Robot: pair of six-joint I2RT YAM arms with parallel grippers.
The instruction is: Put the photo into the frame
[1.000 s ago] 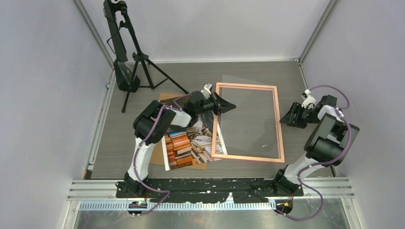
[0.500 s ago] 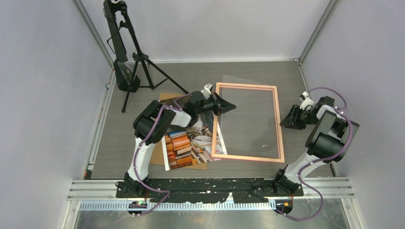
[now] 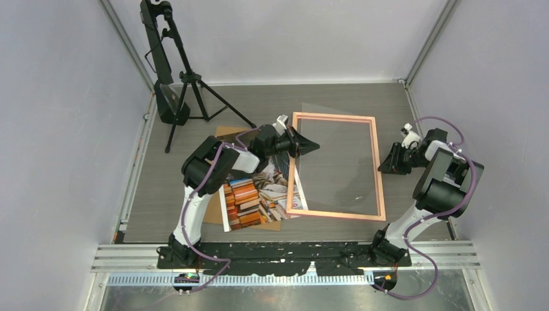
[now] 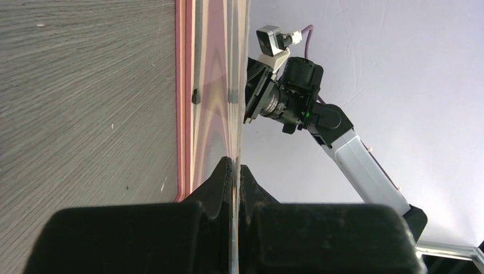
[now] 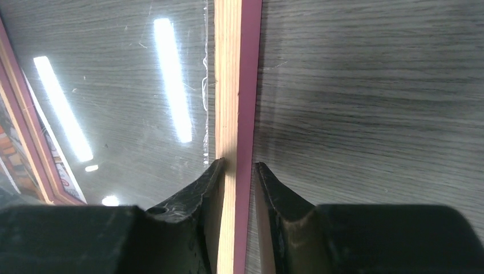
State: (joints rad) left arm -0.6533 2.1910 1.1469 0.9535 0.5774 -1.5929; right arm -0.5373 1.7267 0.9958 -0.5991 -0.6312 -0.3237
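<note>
The salmon-pink frame [image 3: 336,214] lies flat on the table right of centre. A clear sheet [image 3: 336,165] rests over it at a slant, its left edge lifted. My left gripper [image 3: 314,146] is shut on that edge; the left wrist view shows the thin sheet [image 4: 240,85] pinched between the jaws [image 4: 235,162], beside the frame rail [image 4: 182,85]. The photo [image 3: 249,201], showing stacked books, lies left of the frame, partly under the left arm. My right gripper [image 3: 382,167] is closing its jaws [image 5: 238,165] round the frame's right rail [image 5: 237,85].
A brown backing board [image 3: 223,133] lies under the photo. A black tripod with a lamp [image 3: 184,78] stands at the back left. Grey walls close the table on three sides. The right arm's wrist [image 4: 297,97] shows beyond the sheet.
My right gripper has sunk slightly at the frame's right rail and narrowed its jaws round it. The left gripper and the clear sheet have barely moved.
</note>
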